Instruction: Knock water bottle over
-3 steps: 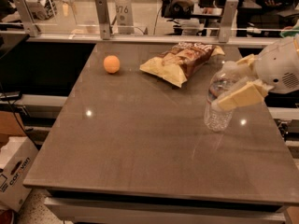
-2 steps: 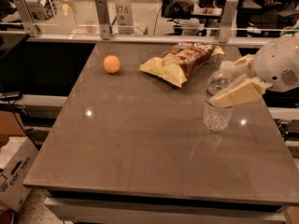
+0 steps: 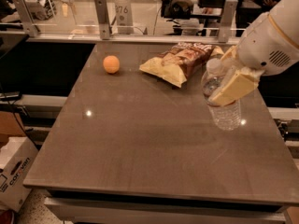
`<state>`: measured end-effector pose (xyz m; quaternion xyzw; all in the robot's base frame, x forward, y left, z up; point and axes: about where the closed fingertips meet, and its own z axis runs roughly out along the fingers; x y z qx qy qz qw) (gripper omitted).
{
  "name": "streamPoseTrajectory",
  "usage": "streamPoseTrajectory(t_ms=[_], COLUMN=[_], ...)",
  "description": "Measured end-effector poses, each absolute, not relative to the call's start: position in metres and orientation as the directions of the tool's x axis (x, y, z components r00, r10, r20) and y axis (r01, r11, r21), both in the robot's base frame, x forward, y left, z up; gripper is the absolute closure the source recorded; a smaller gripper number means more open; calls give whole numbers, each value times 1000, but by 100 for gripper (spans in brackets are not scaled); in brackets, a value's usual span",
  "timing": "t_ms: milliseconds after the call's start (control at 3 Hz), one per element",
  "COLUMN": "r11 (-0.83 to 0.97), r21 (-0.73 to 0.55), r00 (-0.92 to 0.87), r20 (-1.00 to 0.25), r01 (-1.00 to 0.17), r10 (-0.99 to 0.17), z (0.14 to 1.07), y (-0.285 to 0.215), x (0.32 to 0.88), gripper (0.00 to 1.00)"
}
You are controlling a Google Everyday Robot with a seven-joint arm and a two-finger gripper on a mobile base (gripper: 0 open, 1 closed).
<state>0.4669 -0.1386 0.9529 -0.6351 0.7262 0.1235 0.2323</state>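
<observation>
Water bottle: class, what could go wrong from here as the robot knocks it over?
1. The water bottle stands near the right edge of the table; toppled, it could roll off.
2. The gripper is against its upper part, and its top tilts toward the chip bag, so it may hit the bag.

A brown table [image 3: 140, 139] filled the frame, the gripper [image 3: 219, 78] over its right side, a glass-panelled rail [image 3: 163, 37] along the top, a cardboard box [image 3: 14, 176] lower left.
</observation>
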Motion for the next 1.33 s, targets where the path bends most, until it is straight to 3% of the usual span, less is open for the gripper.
streamPoseTrajectory(t_ms=[667,1333], r11=[-171,-360], r21=[-230,-214], r00=[198,340], r20=[-99,123], r01=[-958,-908], r10=[-975,-932], z=[943,910], y=[-129,-135], x=[438,442], gripper=[100,100])
